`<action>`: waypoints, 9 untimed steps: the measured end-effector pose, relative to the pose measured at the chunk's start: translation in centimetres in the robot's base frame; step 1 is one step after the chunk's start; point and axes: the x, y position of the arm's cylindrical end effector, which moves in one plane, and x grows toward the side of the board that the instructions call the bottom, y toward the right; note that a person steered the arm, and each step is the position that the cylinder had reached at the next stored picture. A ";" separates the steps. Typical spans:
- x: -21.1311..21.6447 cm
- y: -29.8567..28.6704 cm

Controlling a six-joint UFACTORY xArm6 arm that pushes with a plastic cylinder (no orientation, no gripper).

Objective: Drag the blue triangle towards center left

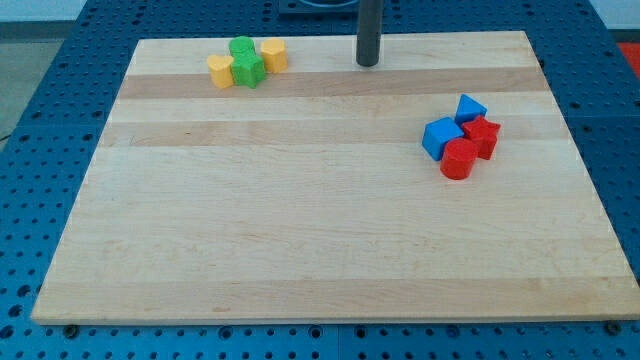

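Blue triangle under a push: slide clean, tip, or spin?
Blue triangle looks rigid with a flat base, so it probably slides rather than rolls. It touches the red star-like block and blue cube, which may drag along. Off-centre contact likely spins it.

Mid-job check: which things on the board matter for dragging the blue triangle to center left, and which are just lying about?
In the job:
- blue triangle
- my tip, up and left of it, apart

Lying about:
- blue cube
- red blocks
- green blocks
- yellow blocks

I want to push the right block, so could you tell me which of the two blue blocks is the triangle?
The blue triangle is the upper one, at the cluster's top, pointed in shape. The blue cube sits lower left of it. My tip is up and left of both.
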 end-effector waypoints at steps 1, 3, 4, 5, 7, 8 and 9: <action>-0.2 4.4; 7.7 19.9; 12.4 14.0; 13.1 4.3; 13.9 -2.7; 10.8 2.1; 11.5 -4.2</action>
